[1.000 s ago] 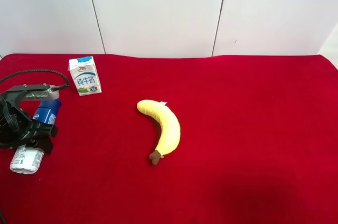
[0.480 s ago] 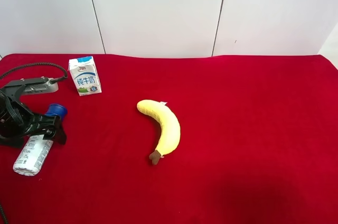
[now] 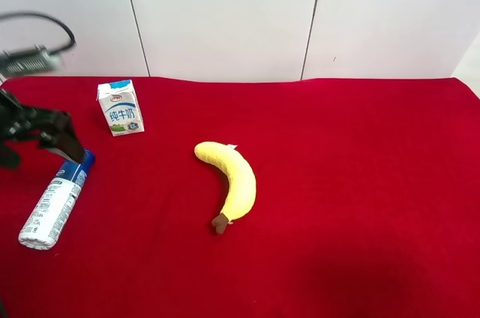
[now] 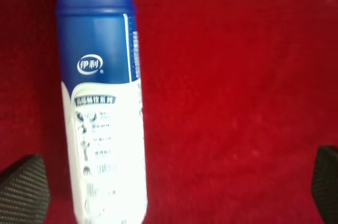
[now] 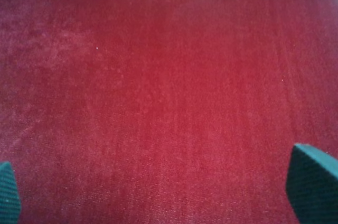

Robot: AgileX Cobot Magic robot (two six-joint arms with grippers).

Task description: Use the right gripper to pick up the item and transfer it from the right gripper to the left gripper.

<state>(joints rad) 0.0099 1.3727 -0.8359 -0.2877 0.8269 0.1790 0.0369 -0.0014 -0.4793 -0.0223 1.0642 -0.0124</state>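
From the high camera, I saw the wide table covered with red cloth (image 3: 360, 183), and behind it the white wall panels (image 3: 225, 10). The item, a tall cylindrical bottle with white body, blue printed label and dark-blue cap (image 3: 54, 204), lay on its side on the cloth near the left edge of this view, its cap end pointing toward the wall. Above the cap end was my left gripper (image 3: 37, 134), black, with a ribbed black cable (image 3: 52, 25) rising over it; its jaws were spread apart and held nothing, and one dark finger overlapped the cap in the picture, so I could not tell if it touched. A small white-and-blue milk carton (image 3: 120, 107) stood upright near the gripper, toward the wall, and a yellow banana with brown stem (image 3: 229, 181) lay near the middle of the cloth, well apart from the bottle. My right arm was not in this view. From the right wrist camera, I saw only red cloth and two dark textured fingertips (image 5: 314, 182) of my right gripper (image 5: 161, 192) at opposite edges, so the jaws stood wide apart with nothing between them. From the left wrist camera, the bottle lay on the cloth directly under me, closer to one of my dark textured fingertips (image 4: 24, 189) than to the other, and neither of them touched it.
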